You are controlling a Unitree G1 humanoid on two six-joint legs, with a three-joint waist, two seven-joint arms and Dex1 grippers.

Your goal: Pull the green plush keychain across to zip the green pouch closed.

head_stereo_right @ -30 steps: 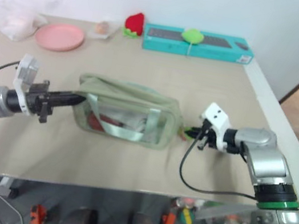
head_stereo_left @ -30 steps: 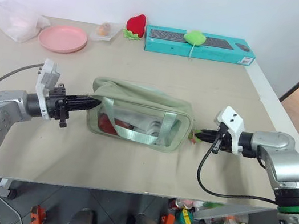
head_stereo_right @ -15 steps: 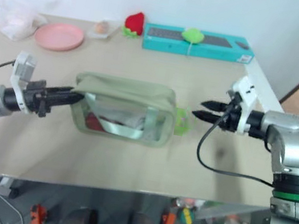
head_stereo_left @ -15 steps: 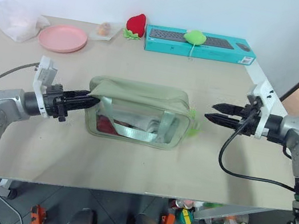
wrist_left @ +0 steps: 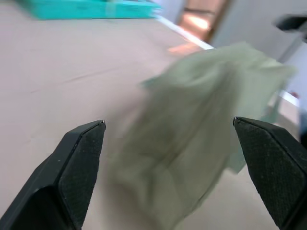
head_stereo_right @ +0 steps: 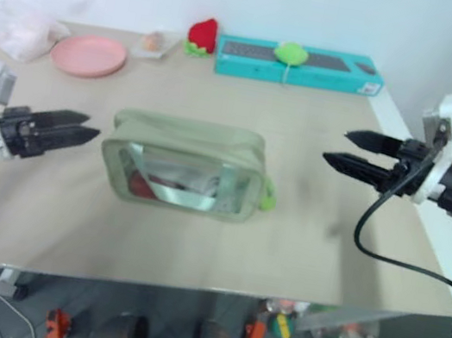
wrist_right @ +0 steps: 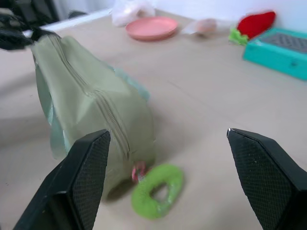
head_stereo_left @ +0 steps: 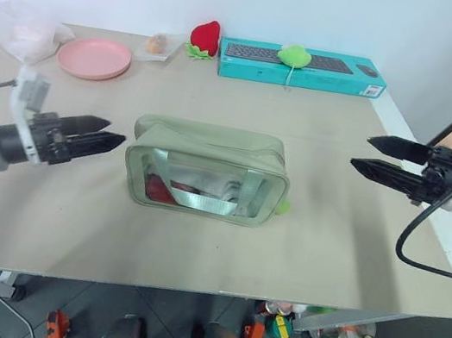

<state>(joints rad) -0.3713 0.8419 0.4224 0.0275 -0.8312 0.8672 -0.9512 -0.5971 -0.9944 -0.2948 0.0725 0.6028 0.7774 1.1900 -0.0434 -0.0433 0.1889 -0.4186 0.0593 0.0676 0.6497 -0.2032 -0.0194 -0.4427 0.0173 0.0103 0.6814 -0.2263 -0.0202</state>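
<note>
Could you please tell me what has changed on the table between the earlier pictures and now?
Both grippers let go and drew back: the left gripper released the green pouch and moved outward left, the right gripper released the green plush keychain and rose away right; both jaws now stand open. The pouch settled upright. Pink plate and keyboard box stayed.

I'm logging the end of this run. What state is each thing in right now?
green pouch: zipped closed, standing free on the table.
green plush keychain: released, lying on the table at the pouch's end.
left gripper: open, holding nothing.
right gripper: open, holding nothing.
</note>
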